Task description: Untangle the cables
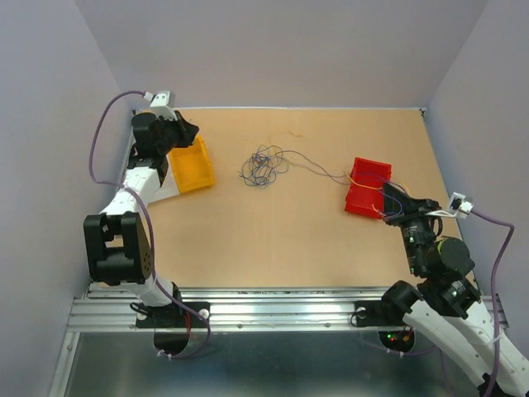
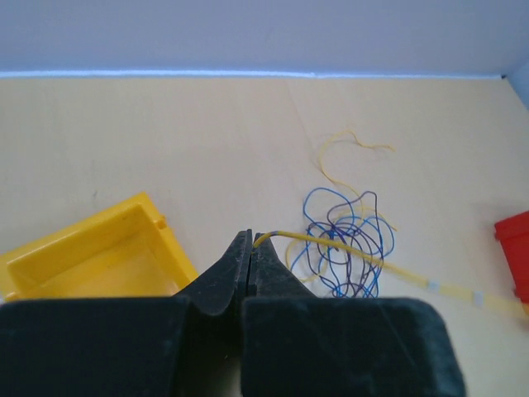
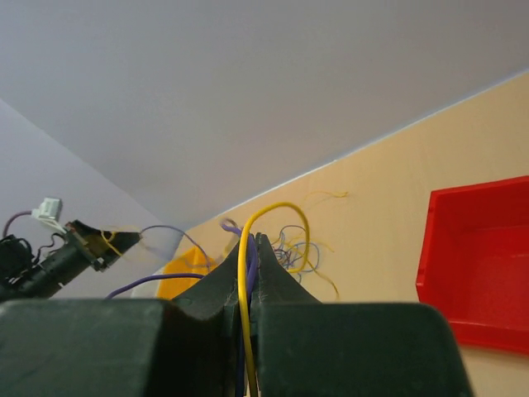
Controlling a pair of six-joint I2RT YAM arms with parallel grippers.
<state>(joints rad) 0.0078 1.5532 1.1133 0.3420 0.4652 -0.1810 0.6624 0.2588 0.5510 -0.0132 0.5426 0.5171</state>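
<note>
Although each arm has a strand pinched, the untangling looks barely begun. The left gripper [image 2: 250,240] has its jaws pressed together on the end of a yellow strand [image 2: 331,242], which runs off to the right of its tips and across the cables [image 2: 347,244], a loose knot of blue and dark loops lying ahead and to the right of those tips; the yellow bin [image 2: 91,256] sits close on their left. The right gripper [image 3: 251,244] is likewise clamped tight, on a yellow strand that arches up from between its jaws and on a purple strand [image 3: 250,265] beside it; the bunch lies beyond its tips and the red bin [image 3: 479,256] just to their right. The knot sits between the two grippers, well apart from both, with only a strand or two drawn out of it. By my judgement no cable is fully freed, and nearly all the separating is yet to do.
</note>
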